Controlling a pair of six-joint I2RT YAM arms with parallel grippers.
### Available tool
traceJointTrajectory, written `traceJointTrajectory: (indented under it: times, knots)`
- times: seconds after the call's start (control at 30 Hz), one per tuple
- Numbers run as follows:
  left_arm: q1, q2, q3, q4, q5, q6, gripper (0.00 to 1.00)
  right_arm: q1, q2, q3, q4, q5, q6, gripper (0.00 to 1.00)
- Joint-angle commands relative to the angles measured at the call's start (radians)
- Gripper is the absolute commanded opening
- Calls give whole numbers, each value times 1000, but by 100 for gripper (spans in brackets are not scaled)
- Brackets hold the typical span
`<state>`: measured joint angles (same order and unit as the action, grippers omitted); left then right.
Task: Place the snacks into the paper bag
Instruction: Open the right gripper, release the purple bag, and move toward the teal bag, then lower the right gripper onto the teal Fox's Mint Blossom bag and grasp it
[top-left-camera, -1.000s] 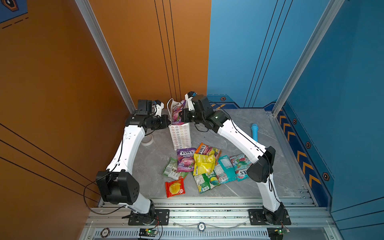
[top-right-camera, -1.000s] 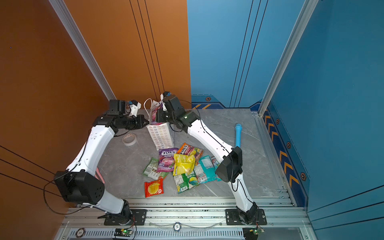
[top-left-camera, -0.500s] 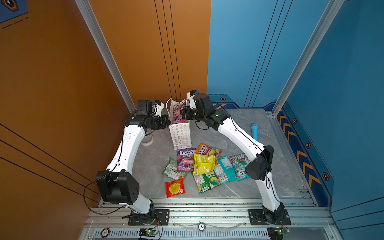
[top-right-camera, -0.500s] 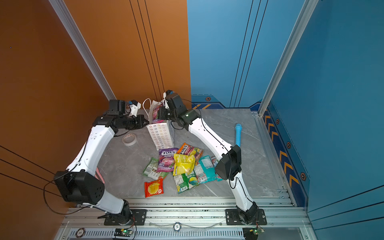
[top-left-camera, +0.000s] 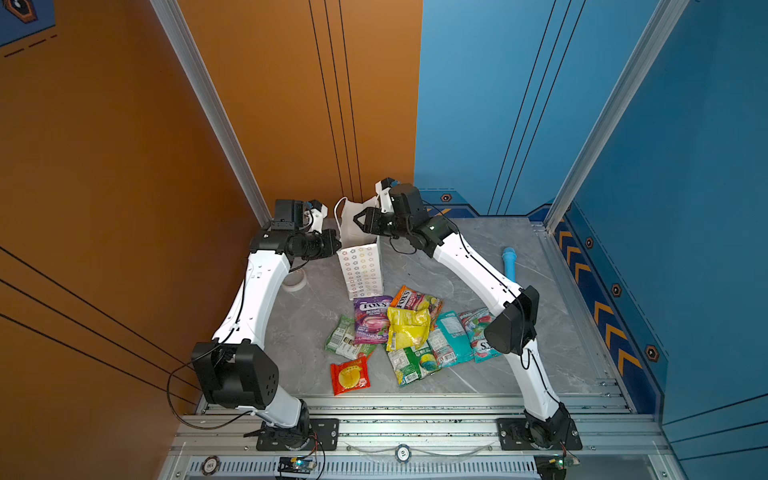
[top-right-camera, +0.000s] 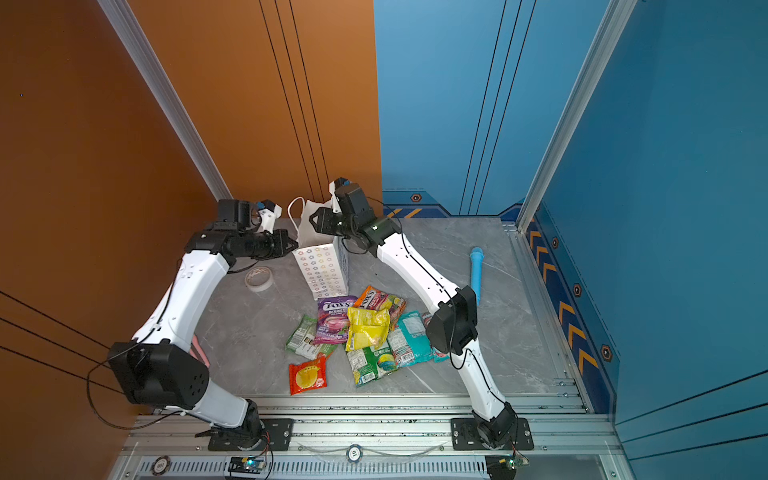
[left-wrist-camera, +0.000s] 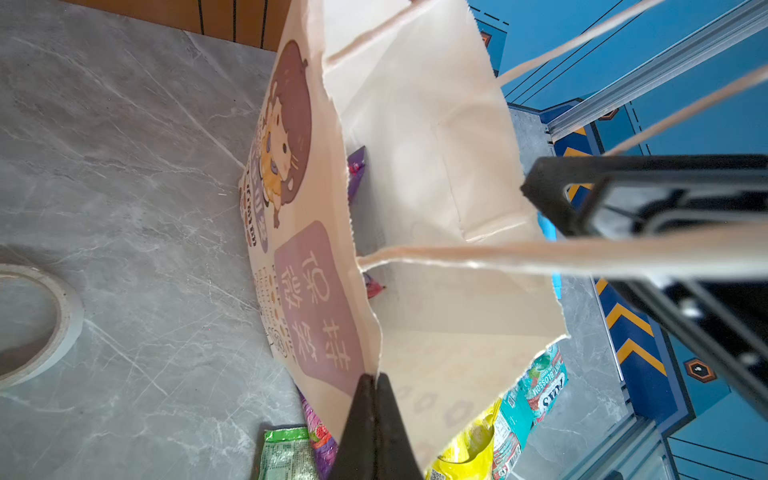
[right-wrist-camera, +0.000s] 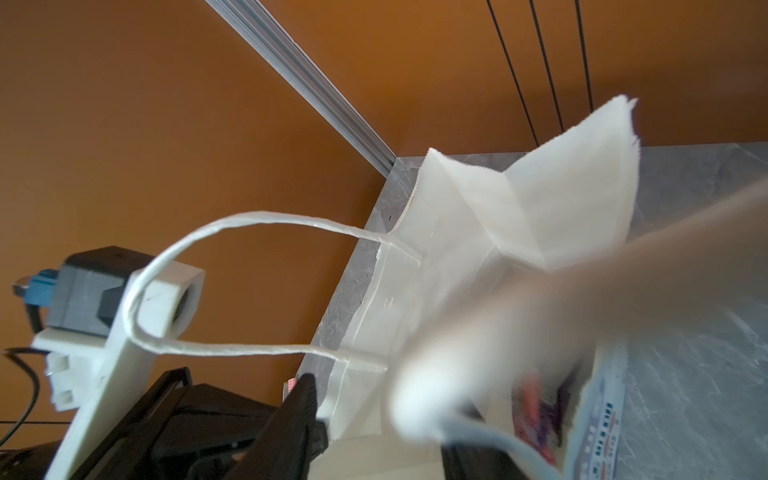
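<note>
I see two matching arms, the left arm (top-left-camera: 257, 299) and the right arm (top-left-camera: 478, 274): white curved shells between bulky black joint housings. Thin black cables (top-left-camera: 168, 388) loop off the elbows. Each arm stands on a black screwed base plate (top-left-camera: 328, 434). A green light (top-left-camera: 432, 227) glows near the right wrist. The left end effector (left-wrist-camera: 372, 380) has black, wedge-shaped tips.

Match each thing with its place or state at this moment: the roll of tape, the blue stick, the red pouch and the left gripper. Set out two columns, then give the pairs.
Column A
1. roll of tape
2. blue stick
3. red pouch
4. left gripper

Column B
a. shut on the rim of the paper bag
b. on the table near the blue wall
c. the snack nearest the front rail
d. left of the paper bag in both top views

Pairs: 1-d, 2-b, 3-c, 4-a
</note>
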<state>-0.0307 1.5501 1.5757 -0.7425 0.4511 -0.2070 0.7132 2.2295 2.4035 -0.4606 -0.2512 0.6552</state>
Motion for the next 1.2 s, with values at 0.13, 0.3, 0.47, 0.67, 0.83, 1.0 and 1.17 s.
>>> traceJointTrajectory:
  times: [0.13,0.3,0.47,0.67,0.83,1.0,1.17]
  knots:
    - [11,5,-19,-6,21,-2,2,-43,-317,-288,141,20,-34,50]
    - [11,3,-20,-6,18,0,2,-60,-509,-561,106,61,-78,51]
    - [11,5,-22,-6,12,1,2,-73,-704,-875,13,163,-105,53]
    - [12,8,-22,-6,10,4,2,-168,-907,-1209,-73,194,-39,54]
    - [13,11,-22,-6,10,3,2,-327,-1031,-1438,-134,160,-35,56]
    - [14,15,-22,-6,10,3,2,-504,-1097,-1592,-144,68,-51,63]
    - [14,18,-22,-6,11,3,2,-602,-1090,-1668,-144,25,-74,77]
